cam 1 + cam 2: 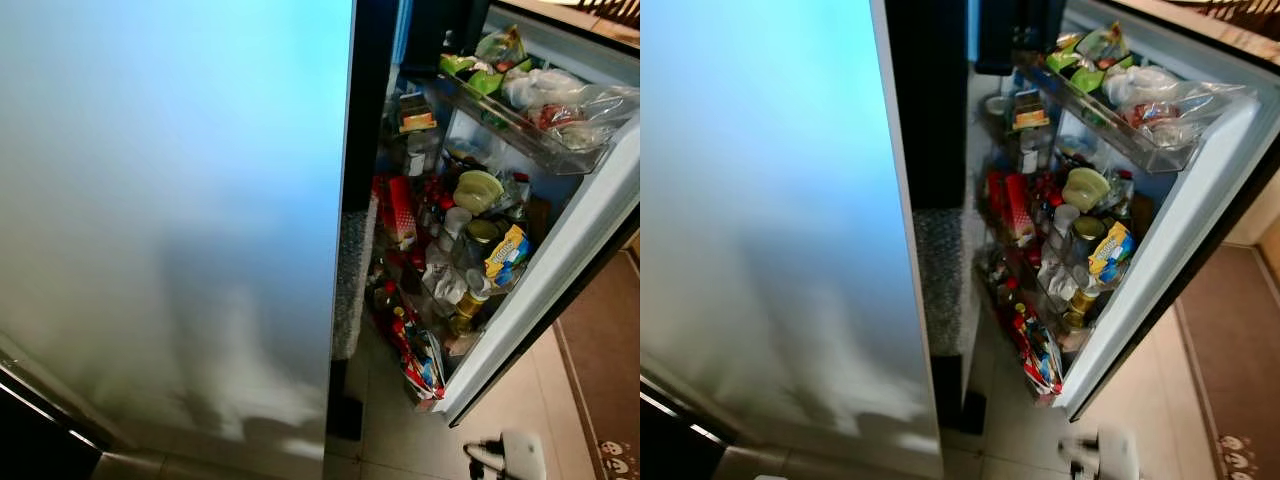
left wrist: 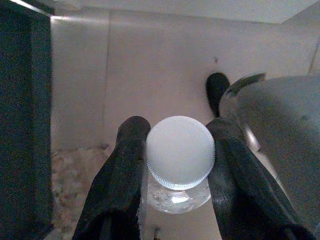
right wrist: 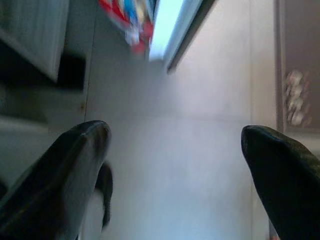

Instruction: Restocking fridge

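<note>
The fridge's right door (image 1: 560, 270) stands open, its shelves packed with bottles, jars and packets. The closed left door (image 1: 170, 200) takes up the left of the head views. A clear bottle with a white cap (image 2: 180, 152) sits between the two black fingers (image 2: 125, 165) of my left gripper (image 2: 177, 160), which is shut on it just under the cap. My right gripper (image 3: 175, 145) hangs open above the tiled floor (image 3: 180, 150), near the bottom corner of the open door (image 3: 172, 30).
The top door shelf (image 1: 520, 125) holds bagged food; lower shelves hold a red carton (image 1: 402, 210), a yellow packet (image 1: 505, 252) and sauce bottles. A white part of my right arm shows above the floor by the door. A brown mat (image 1: 605, 340) lies to the right.
</note>
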{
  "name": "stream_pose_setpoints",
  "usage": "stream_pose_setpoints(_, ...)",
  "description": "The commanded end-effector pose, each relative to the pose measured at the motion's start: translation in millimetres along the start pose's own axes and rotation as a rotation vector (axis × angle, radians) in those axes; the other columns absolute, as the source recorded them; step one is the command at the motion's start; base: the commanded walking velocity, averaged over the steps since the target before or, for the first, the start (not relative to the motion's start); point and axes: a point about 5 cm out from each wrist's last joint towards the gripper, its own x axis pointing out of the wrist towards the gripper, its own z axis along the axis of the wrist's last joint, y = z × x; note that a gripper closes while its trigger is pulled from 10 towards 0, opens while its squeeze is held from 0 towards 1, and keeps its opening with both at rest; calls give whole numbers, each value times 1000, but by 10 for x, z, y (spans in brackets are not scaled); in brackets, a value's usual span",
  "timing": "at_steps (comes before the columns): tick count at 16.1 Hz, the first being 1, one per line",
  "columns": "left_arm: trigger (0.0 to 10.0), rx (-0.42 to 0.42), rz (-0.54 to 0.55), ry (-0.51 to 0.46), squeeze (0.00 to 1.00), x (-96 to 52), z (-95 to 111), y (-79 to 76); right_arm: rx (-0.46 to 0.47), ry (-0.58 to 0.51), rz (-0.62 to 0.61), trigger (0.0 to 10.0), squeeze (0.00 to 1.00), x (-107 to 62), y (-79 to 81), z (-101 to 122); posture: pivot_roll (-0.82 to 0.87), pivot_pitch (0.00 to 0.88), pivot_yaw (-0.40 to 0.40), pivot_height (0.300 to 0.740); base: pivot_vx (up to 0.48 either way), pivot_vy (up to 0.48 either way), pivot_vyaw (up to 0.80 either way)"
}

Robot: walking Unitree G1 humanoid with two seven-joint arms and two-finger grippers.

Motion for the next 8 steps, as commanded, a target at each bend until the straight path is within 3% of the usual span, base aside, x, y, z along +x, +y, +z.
stream_pose_setpoints(1, 10000, 13, -8, 22, 0, -9, -61, -9, -37, 34, 61, 10000, 0, 0, 120, -99, -32, 0, -20, 740, 0, 0, 0)
stream_pose_setpoints(4, 10000, 29, -11, 26, 0, -8, -60, -7, 7, 121, 96, 10000, 0, -26, 210, -306, -21, 0, -19, 740, 0, 0, 0)
stream_pose_setpoints(8, 10000, 29, -15, 32, 0, -10, -70, -6, 40, 147, 112, 10000, 0, -57, 252, -413, -20, 0, -13, 740, 0, -456, 0)
